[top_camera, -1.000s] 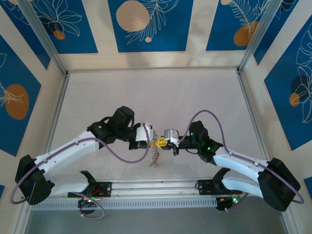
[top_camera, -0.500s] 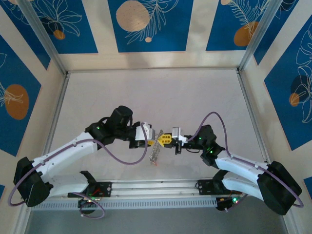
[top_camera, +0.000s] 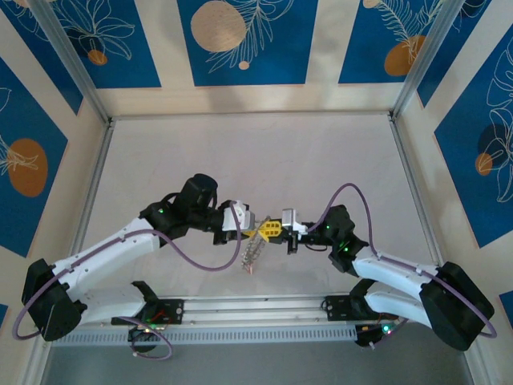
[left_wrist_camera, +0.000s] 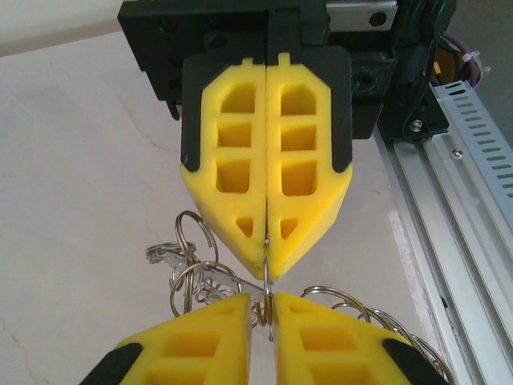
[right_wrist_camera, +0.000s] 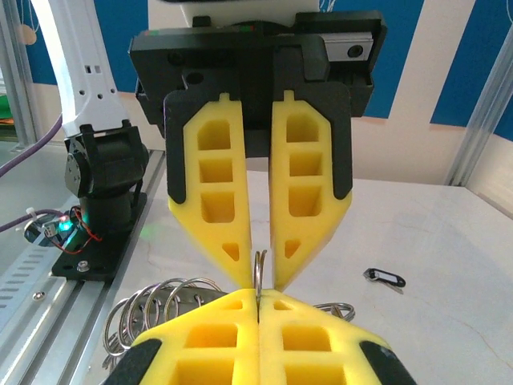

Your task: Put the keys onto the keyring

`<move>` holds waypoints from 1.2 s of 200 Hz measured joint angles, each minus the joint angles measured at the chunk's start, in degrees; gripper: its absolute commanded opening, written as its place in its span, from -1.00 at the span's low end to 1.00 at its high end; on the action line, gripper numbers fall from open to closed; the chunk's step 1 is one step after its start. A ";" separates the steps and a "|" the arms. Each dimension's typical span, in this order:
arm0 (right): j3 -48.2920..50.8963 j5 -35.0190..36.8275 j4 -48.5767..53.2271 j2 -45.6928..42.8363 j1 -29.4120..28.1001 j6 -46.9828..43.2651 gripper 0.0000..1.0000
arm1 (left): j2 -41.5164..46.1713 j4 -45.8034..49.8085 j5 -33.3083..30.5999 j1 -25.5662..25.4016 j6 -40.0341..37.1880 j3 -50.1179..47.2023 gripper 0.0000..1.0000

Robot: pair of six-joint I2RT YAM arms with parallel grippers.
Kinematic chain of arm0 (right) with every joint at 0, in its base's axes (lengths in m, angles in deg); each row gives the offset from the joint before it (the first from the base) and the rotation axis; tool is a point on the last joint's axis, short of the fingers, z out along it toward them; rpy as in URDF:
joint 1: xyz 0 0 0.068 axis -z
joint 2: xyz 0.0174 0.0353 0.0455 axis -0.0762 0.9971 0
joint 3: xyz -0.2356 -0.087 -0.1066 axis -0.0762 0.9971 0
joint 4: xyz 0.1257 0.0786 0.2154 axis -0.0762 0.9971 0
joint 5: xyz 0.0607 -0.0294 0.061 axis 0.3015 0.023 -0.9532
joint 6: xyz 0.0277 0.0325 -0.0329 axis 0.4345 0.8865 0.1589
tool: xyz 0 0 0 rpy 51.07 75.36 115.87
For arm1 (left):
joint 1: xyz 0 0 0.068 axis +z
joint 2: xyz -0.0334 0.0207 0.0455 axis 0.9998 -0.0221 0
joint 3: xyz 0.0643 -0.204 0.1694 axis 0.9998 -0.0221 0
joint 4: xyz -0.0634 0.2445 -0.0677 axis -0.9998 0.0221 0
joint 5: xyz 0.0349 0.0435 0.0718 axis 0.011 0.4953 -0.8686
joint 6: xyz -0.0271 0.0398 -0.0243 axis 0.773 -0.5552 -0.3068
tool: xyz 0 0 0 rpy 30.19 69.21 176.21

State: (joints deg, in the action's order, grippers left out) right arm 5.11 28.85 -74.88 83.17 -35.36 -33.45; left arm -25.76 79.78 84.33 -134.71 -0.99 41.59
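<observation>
From the left side of the table (top_camera: 160, 152), the left arm (top_camera: 120, 241) reaches in toward the middle, ending at the left gripper (top_camera: 255, 231). In the right wrist view its yellow fingers (right_wrist_camera: 210, 200) stand a slit apart and narrow toward the tips. There the left gripper (right_wrist_camera: 260, 271) is closing on an upright loop of thin wire.

That loop belongs to the keyring (top_camera: 252, 255), a bunch of silver wire rings. In the top view it hangs just below the point where the two grippers meet, lifted off the table. In the left wrist view its loops (left_wrist_camera: 192, 277) spill out to either side of the fingertips.

The right gripper (top_camera: 271, 231) faces the left one tip to tip. In the left wrist view its fingers (left_wrist_camera: 232, 152) are pressed flat together, and the same thin wire comes out of the seam at the tips. The right arm (top_camera: 393, 273) runs back to the lower right.

A small dark piece (right_wrist_camera: 385, 277) lies alone on the table, well apart from the ring bunch; whether it is a key cannot be told.
</observation>
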 measured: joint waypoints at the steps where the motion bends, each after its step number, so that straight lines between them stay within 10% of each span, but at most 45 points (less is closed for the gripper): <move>1: 0.00 -0.02 0.00 0.04 0.00 0.00 -1.00 | 0.00 0.00 0.02 0.00 -0.02 0.00 -0.76; 42: -0.02 -0.15 -0.13 0.94 0.00 -0.22 -1.00 | -0.02 0.28 0.39 0.04 0.39 0.00 -1.00; 106: -1.90 4.42 12.39 -3.74 -0.87 -6.88 -0.48 | -0.92 3.96 -6.43 -0.07 -1.29 1.03 -1.00; 240: -9.07 8.94 25.22 4.00 -4.81 -15.56 -0.39 | -2.73 9.09 -12.33 -0.57 -3.74 1.99 -1.00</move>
State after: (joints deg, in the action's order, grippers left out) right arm -3.96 37.79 -49.66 87.17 -40.17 -49.01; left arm -28.49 88.87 72.00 -135.28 -4.72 43.58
